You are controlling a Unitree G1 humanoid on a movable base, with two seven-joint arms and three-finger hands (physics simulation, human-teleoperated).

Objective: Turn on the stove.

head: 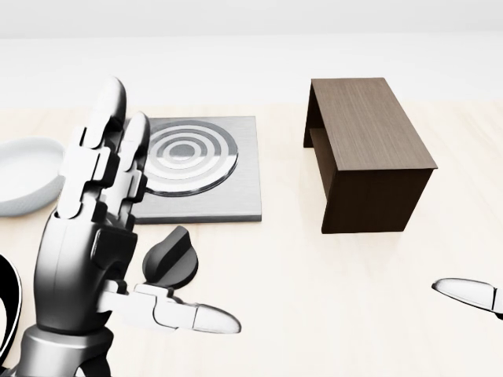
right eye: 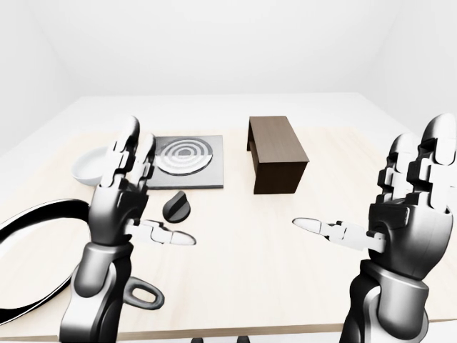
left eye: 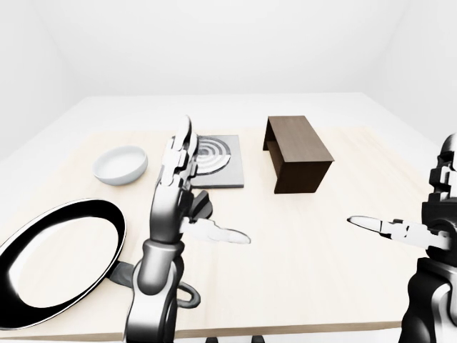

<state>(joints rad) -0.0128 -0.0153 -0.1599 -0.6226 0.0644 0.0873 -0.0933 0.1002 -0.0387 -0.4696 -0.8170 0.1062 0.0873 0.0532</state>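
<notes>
Left-eye view: I am looking over a pale wooden table [left eye: 300, 243] standing in a plain white room with bare walls and a light floor. The stove [left eye: 214, 163], a grey square plate with concentric rings, is lying near the table's far edge, left of centre. A white bowl [left eye: 121, 164] is sitting to its left, toward the table's left edge. A dark wooden stand [left eye: 296, 153] is sitting to the stove's right, apart from it. A black frying pan [left eye: 61, 259] is occupying the table's near-left corner, its handle pointing right along the near edge. My left hand [left eye: 175, 196] is rising upright above the table, fingers extended, thumb pointing right, gripping nothing.

Head view: The left hand is filling the left side of the view and covering the stove's left part. The black knob [head: 169, 259] is sitting on the table just below the stove's near edge, right of the palm; I am not touching it. Only a fingertip of the other hand is entering at the lower right.

Right-eye view: My right hand [right eye: 407, 214] is hovering above the table's near-right area, fingers spread upward, thumb pointing left, released. The knob is showing clear of both hands here, between the stove and the near edge.
</notes>
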